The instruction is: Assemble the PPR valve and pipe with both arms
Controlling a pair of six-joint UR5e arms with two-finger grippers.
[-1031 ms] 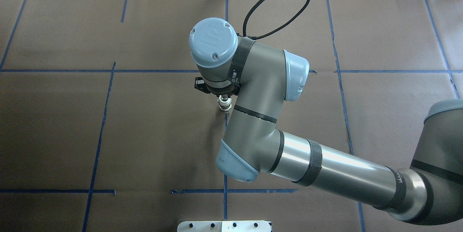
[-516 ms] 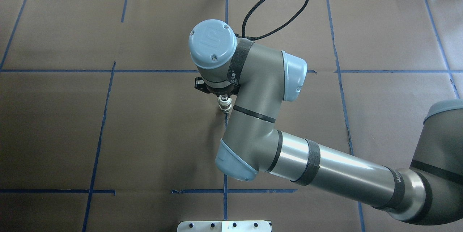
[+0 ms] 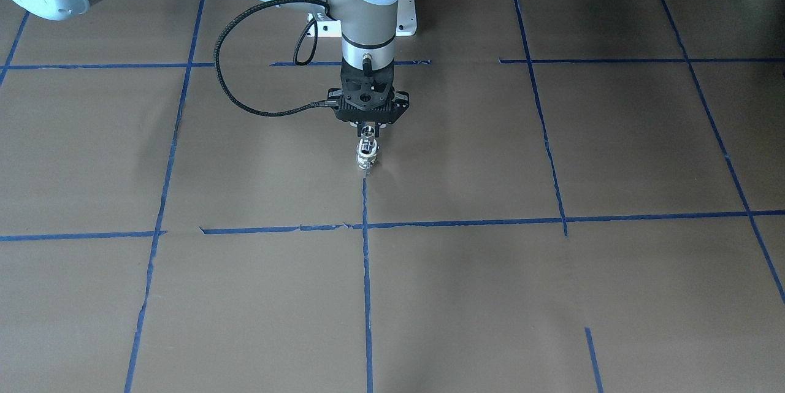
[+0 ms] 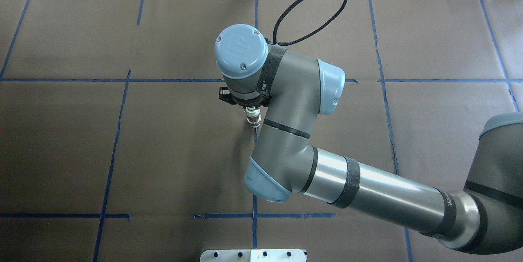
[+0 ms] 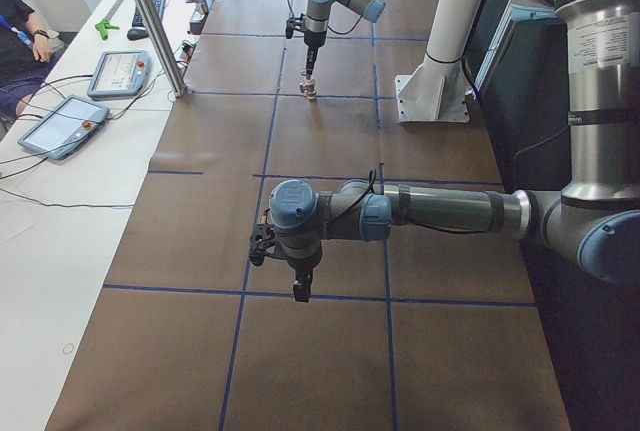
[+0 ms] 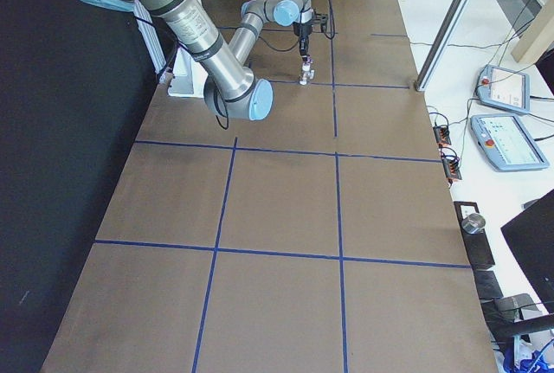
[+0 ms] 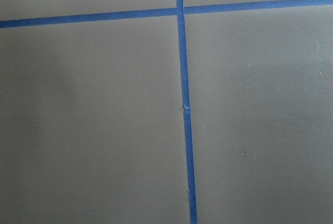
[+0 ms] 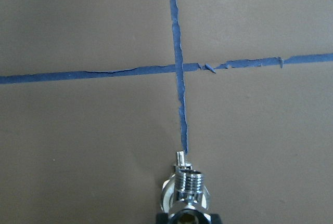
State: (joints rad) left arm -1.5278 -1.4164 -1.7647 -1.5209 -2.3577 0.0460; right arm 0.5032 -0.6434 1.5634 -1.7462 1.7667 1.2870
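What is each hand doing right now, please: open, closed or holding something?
Left hand: cannot be told; it shows only in the side view.
Right hand: closed on the pipe.

Right end effector point(image 3: 367, 131) points downward, clamped (left end effector point(image 5: 300, 291) hangs downward).

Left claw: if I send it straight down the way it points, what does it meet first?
Probably only the table. The left claw hangs pointing down over bare brown paper near a blue tape line; nothing else shows under it, though height is unclear.
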